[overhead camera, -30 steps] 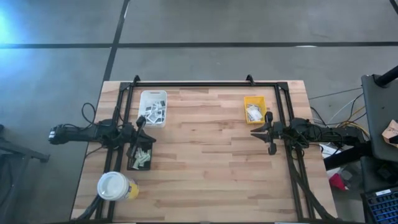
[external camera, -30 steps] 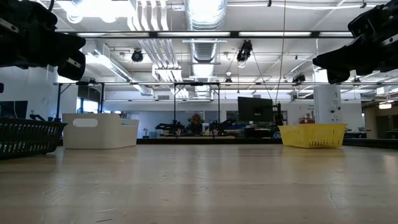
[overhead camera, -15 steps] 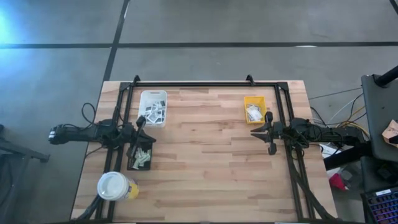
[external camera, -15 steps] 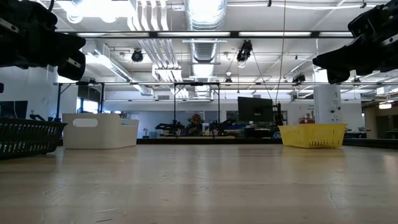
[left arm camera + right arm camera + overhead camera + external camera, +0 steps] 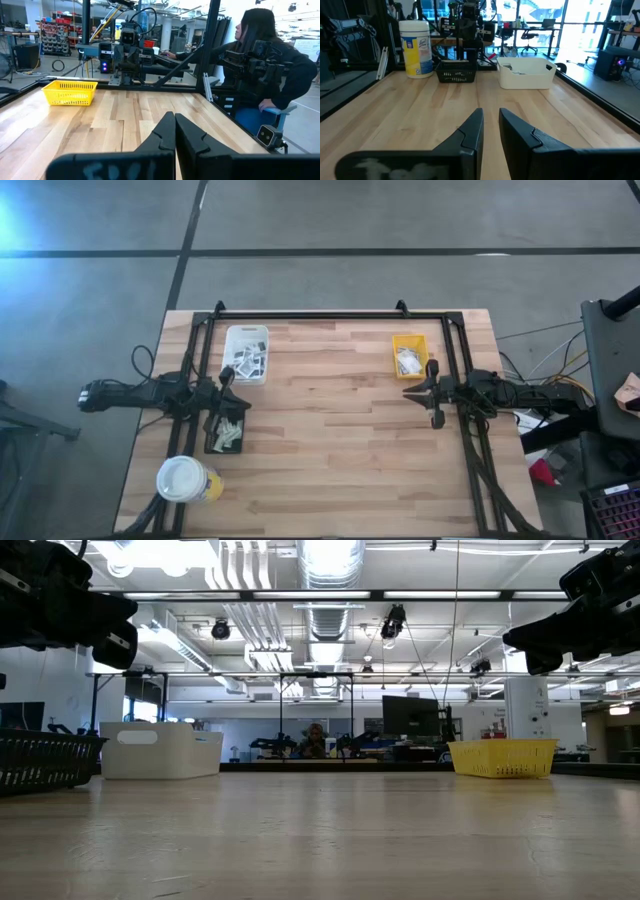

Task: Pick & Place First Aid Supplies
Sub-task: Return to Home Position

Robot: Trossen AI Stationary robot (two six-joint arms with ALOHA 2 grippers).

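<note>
The first aid supplies lie as small packets in three trays: a white tray point(image 5: 246, 353) at the far left, a yellow tray point(image 5: 409, 356) at the far right, and a black tray point(image 5: 225, 432) at the near left. My left gripper point(image 5: 244, 401) hangs above the table by the black tray's far end, its fingers point(image 5: 174, 131) shut and empty. My right gripper point(image 5: 407, 393) hangs above the table just near of the yellow tray, its fingers point(image 5: 491, 125) a narrow gap apart and empty. Both point toward the table's middle.
A large white-topped canister of wipes with a yellow label point(image 5: 185, 478) stands at the near left corner. A black frame point(image 5: 330, 315) runs along the table's far edge and both sides. Bare wood lies between the two grippers point(image 5: 330, 410). A person point(image 5: 265, 60) sits beyond the table.
</note>
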